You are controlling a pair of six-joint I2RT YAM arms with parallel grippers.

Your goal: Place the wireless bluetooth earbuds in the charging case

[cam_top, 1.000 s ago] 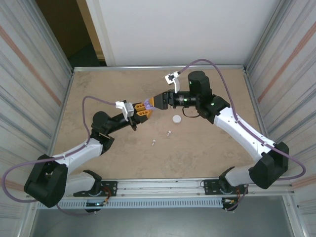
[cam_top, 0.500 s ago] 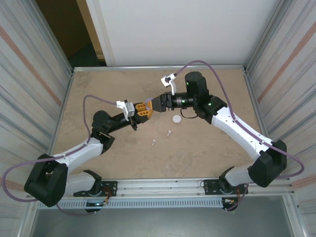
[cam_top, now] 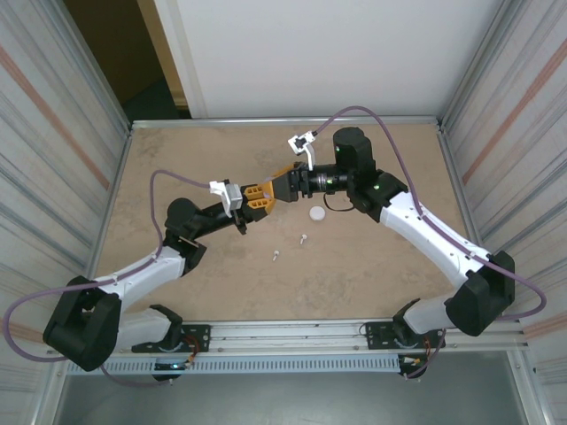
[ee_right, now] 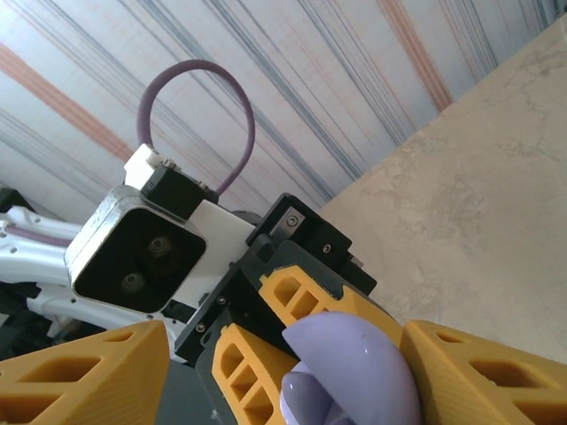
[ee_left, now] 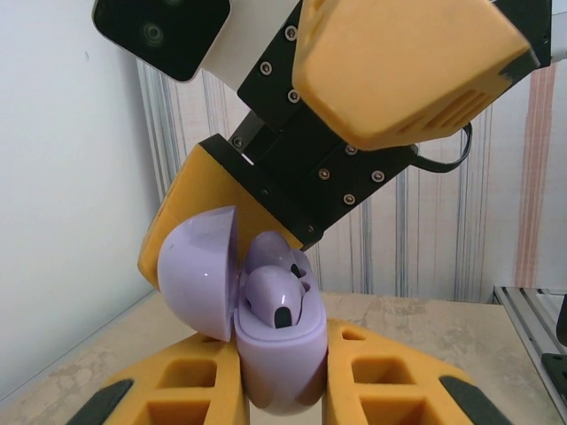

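Above the middle of the table, a purple earbud sits in the purple charging case, its lid swung open. The left gripper clamps the case's body. The right gripper straddles the lid, jaws apart. On the table, toward its near edge, lie a round white case, a white earbud and a second white earbud
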